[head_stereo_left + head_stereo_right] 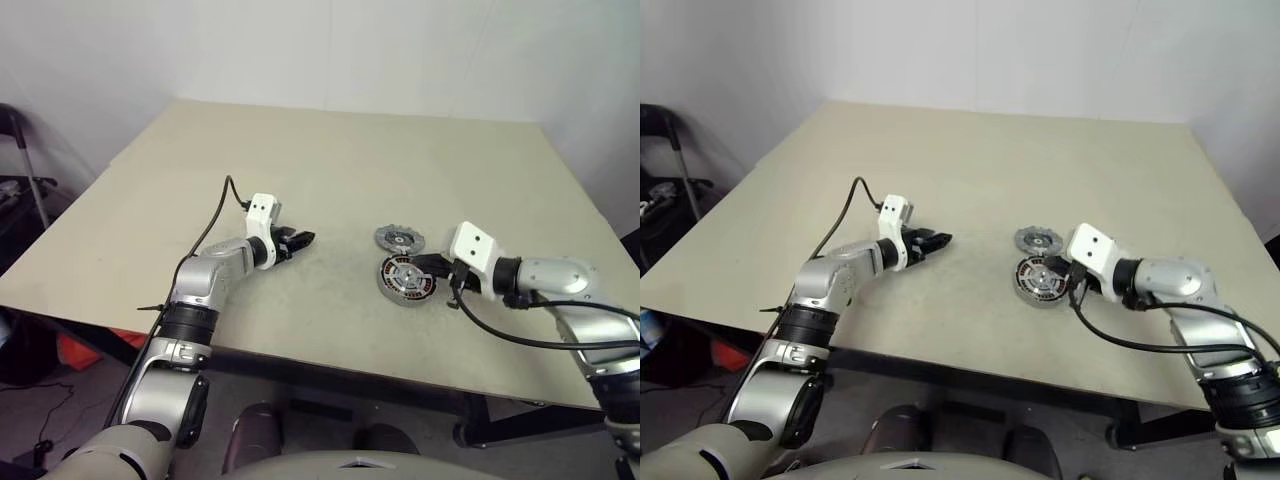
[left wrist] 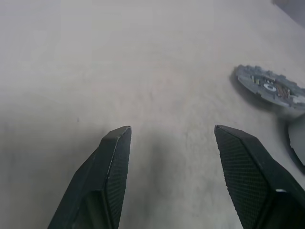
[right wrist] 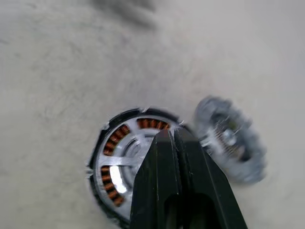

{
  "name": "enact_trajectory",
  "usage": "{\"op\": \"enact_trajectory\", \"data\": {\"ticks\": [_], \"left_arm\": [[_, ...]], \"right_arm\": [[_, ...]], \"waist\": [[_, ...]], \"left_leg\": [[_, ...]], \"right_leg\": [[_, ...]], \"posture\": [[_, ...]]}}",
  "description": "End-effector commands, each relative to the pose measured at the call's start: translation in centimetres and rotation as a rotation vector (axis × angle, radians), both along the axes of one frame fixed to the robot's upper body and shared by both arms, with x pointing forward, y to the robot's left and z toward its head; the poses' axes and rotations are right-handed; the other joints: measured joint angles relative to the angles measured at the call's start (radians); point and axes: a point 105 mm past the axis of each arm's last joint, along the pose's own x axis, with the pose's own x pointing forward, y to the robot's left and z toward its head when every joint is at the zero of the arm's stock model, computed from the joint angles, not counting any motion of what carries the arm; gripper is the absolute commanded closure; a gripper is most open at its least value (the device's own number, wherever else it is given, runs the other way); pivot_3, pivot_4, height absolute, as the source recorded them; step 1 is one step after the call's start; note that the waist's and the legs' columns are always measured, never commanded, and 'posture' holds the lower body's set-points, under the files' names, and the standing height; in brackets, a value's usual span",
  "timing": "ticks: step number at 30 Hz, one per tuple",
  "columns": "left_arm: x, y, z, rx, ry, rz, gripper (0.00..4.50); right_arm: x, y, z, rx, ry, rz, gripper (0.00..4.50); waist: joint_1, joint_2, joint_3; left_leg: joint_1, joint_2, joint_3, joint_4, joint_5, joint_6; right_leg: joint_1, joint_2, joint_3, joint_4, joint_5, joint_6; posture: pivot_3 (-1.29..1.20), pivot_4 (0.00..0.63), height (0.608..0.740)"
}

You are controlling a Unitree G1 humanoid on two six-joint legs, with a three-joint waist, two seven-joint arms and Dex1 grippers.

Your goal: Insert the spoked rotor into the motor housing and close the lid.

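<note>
Motor housing on beige table with lid just behind it (touching or not, can't tell), right gripper at housing's edge, left gripper well apart.

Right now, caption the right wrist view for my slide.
Shut right gripper poised over the motor housing, the lid lying alongside.

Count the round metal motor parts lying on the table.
2: the motor housing with copper windings, beside the right gripper, and the notched lid just behind it. The right gripper may hide more.

Head pair high; wrists near table
</note>
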Motion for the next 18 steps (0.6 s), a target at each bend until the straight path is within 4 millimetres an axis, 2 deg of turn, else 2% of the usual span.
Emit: {"op": "enact_trajectory", "data": {"ticks": [1, 5, 8, 11, 14, 18], "left_arm": [[0.4, -0.6, 1.8, -0.003, -0.091, -0.016, 1.54], [0.5, -0.5, 1.5, 0.018, -0.099, -0.01, 1.54], [0.6, -0.4, 1.3, 0.024, -0.099, -0.007, 1.52], [0.7, -0.5, 1.2, 0.03, -0.1, -0.01, 1.52], [0.8, -0.5, 1.2, 0.033, -0.103, -0.003, 1.52], [0.5, -0.3, 0.9, 0.032, -0.105, 0.018, 1.52]], "right_arm": [[0.4, -2.2, -0.6, -0.194, 0.014, 0.024, 4.5], [0.2, -4.7, -0.1, -0.471, 0.026, 0.147, 4.5], [0.3, -5.2, 1.4, -0.655, -0.012, 0.303, 3.91], [0.2, -4.5, 1.9, -0.759, -0.055, 0.455, 2.95], [-0.4, -3.8, 1.4, -0.79, -0.045, 0.582, 2.95], [-0.6, -2.8, -0.4, -0.796, -0.024, 0.679, 2.95]], "waist": [[0.002, 0.0, 0.0], [-0.001, 0.0, 0.0], [-0.008, 0.0, 0.0], [-0.01, 0.0, 0.0], [-0.006, 0.0, 0.0], [-0.005, 0.0, 0.0]], "left_leg": [[0.0, 0.0, 0.0, 0.0, 0.0, 0.001], [-0.001, 0.0, 0.0, 0.001, -0.001, 0.002], [-0.002, 0.0, 0.001, 0.001, 0.0, 0.003], [-0.001, 0.001, 0.001, 0.001, 0.001, 0.005], [-0.001, 0.002, 0.0, 0.002, 0.001, 0.005], [-0.004, 0.002, 0.0, 0.008, -0.001, 0.009]], "right_leg": [[0.0, 0.0, 0.0, 0.0, 0.0, 0.0], [-0.001, 0.0, 0.0, 0.0, 0.0, 0.0], [-0.003, 0.0, 0.001, 0.002, 0.0, 0.0], [-0.003, 0.001, 0.001, 0.003, 0.0, 0.0], [-0.003, 0.001, 0.0, 0.004, 0.0, -0.001], [-0.003, 0.0, 0.0, 0.005, 0.0, -0.001]], "posture": [[0.0, 0.0, 0.74], [0.0, 0.0, 0.74], [0.0, 0.0, 0.74], [0.0, 0.0, 0.74], [0.0, 0.0, 0.74], [0.0, 0.0, 0.74]]}}
